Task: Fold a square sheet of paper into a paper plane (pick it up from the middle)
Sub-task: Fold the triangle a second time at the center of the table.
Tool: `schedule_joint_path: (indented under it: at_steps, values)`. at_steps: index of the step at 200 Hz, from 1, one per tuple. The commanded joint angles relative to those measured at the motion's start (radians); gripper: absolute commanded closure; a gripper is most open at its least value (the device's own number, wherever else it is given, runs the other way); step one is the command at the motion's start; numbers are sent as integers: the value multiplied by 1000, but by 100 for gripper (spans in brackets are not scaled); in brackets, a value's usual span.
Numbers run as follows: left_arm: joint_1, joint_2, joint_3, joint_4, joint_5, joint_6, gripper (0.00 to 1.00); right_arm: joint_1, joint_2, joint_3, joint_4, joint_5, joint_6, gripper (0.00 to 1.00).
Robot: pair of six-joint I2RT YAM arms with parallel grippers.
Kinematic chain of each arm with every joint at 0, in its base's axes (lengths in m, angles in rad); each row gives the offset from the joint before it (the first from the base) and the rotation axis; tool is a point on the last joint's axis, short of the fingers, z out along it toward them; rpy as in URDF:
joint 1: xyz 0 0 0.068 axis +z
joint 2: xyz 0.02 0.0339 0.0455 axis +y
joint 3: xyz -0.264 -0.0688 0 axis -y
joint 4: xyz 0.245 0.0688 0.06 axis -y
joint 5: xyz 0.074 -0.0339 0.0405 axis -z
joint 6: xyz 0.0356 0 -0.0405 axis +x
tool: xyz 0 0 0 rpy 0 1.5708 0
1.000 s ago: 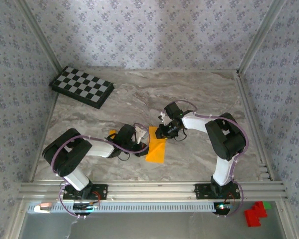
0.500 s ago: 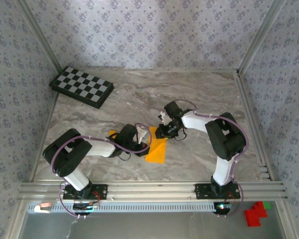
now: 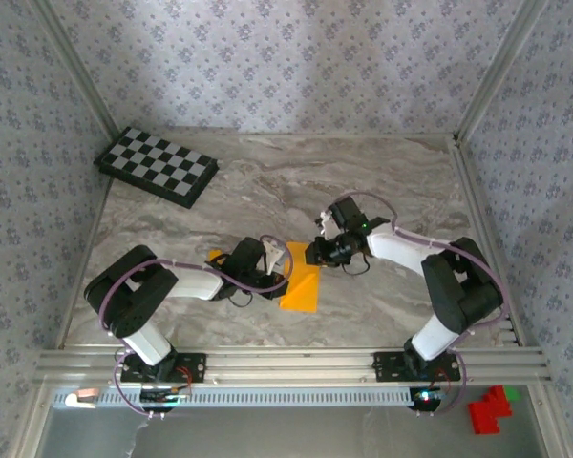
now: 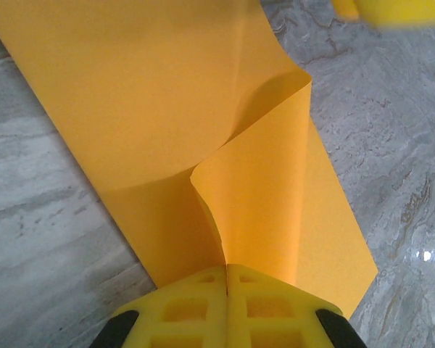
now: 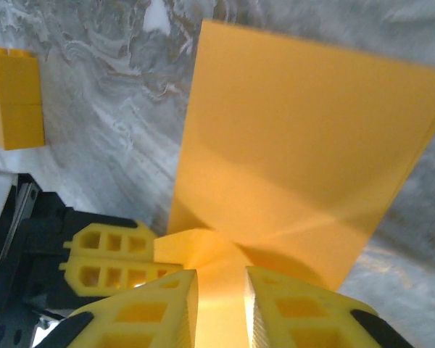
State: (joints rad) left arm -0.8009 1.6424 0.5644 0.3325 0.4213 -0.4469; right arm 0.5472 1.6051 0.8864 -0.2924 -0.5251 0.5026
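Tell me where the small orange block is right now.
Top view: the orange block lies on the marble table, left of centre, beside the left arm's wrist, just left of the orange-yellow paper sheet.

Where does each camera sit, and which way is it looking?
Top camera: high behind the arms, looking down at the table; both arms show, meeting at the paper.
Left wrist camera: rides the left arm, looking along the left end effector, which is shut on the paper.
Right wrist camera: rides the right arm, looking past the right end effector onto the paper; a small orange block lies aside.
Shared: all three see the paper; top and right wrist also share the block.
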Motion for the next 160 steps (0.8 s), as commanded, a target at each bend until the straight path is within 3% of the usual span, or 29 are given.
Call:
schedule_joint_path:
  at_steps: [1, 43, 160]
  values:
    - [-24, 84, -3, -89, -81, -3, 100, 49, -17, -53, 95, -31, 139, 79]
    - [-26, 89, 2, -95, -77, -1, 100, 107, 26, -76, 184, -7, 233, 80]
    - [-27, 95, 6, -107, -78, 2, 100, 103, 89, -135, 192, 28, 238, 81]
